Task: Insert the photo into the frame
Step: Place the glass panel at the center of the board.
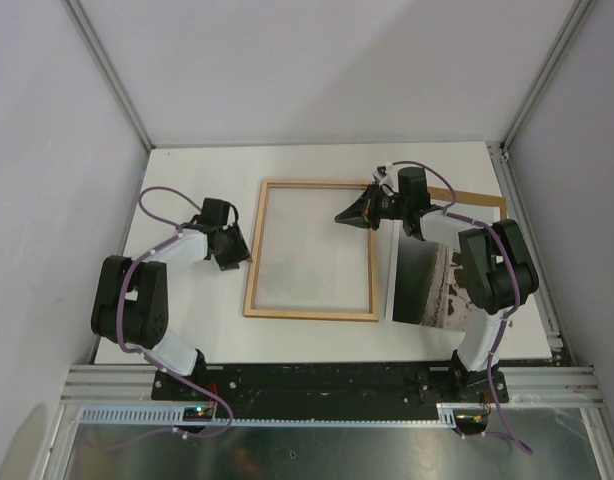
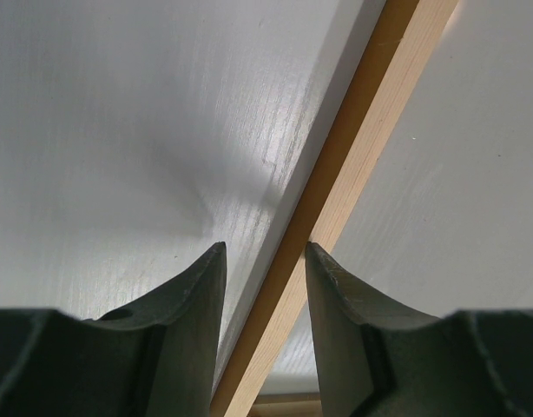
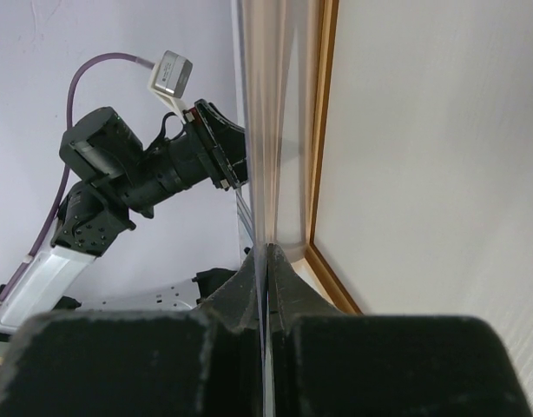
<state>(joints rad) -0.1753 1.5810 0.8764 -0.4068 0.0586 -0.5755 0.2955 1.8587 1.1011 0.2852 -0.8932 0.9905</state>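
Left claw [image 2: 265, 247] released, at the frame's [image 1: 312, 314] rail; right claw [image 3: 268, 254] clenched on a thin sheet [image 3: 268, 130]. White tabletop [image 1: 317, 165], pale walls [image 1: 47, 150]; one frame, one photo [image 1: 419, 285], two arms [image 1: 137, 300].

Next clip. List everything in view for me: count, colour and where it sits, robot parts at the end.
frame: one, light wood, flat at the table's centre.
photo: one, dark grey and pale mottled, flat to the right of the frame, partly hidden.
brown board: one, brown, far right corner beyond the photo, mostly hidden.
thin sheet: one, pale, seen edge-on beside a frame rail; material unclear.
table: one, white, under everything.
left gripper: one, black, open, one finger at the frame's left rail, the other outside the frame.
right gripper: one, black, shut on the thin sheet near the frame's far right corner.
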